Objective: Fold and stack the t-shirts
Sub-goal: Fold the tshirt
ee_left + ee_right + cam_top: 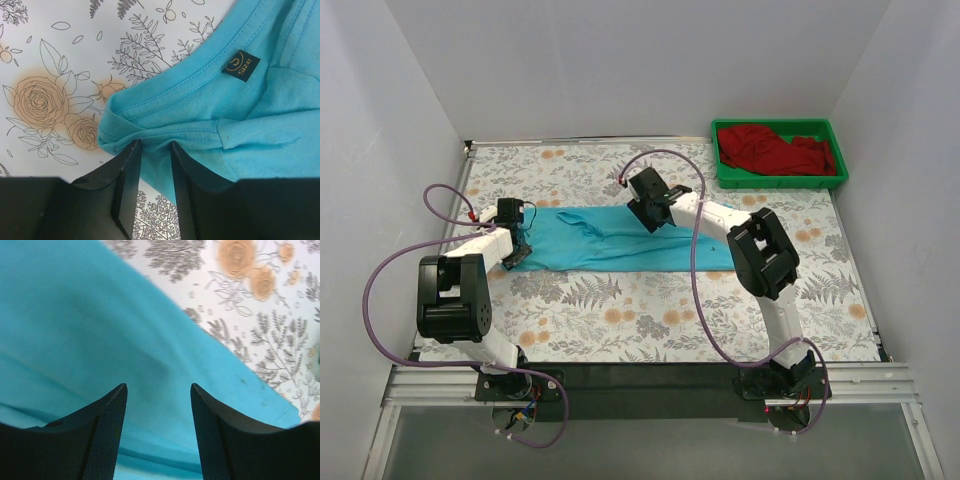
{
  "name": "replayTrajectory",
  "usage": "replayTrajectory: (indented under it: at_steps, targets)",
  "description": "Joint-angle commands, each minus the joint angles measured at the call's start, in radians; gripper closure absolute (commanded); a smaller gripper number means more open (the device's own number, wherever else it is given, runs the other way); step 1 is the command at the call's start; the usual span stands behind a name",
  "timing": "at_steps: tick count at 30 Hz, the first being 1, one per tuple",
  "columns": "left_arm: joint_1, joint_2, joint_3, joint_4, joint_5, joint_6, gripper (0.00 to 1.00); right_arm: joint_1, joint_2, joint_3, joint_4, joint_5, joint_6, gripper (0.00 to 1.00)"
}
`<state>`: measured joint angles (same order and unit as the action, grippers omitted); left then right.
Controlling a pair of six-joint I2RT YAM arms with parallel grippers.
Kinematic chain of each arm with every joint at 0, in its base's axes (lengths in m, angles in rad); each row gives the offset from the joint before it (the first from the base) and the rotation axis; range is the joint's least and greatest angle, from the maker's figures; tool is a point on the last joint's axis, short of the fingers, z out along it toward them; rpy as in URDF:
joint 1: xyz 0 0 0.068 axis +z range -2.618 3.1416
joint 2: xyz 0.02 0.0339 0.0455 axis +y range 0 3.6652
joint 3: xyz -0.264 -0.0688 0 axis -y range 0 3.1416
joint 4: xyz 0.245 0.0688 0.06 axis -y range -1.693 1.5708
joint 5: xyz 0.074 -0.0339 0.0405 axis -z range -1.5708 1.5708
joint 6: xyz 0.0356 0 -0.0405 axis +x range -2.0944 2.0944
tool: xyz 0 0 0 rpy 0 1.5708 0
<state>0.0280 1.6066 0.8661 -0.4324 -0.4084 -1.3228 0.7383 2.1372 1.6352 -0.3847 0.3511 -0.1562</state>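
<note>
The turquoise t-shirt (pixel 610 245) lies folded into a long strip across the middle of the table. My left gripper (pixel 517 248) is at its left end. In the left wrist view this gripper (pixel 152 145) is part open at a bunched fold of the turquoise t-shirt (pixel 240 115) just below the collar, near the black size label (pixel 240 65). My right gripper (pixel 648 212) hovers over the strip's upper middle. Its jaws (pixel 158 386) stand open with only flat turquoise cloth (pixel 100 330) beneath them. The dark red t-shirt (pixel 775 150) lies crumpled in the tray.
A green plastic tray (pixel 780 182) sits at the back right corner. White walls enclose the floral-patterned table (pixel 620 320) on three sides. Purple cables loop off both arms.
</note>
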Motion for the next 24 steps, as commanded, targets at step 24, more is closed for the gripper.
replayTrajectory:
  at_steps: [24]
  targets:
    - [0.01,-0.074,-0.015,0.014,0.006,0.017,0.53,-0.045,-0.07,0.018,-0.014,-0.662,0.081,0.59]
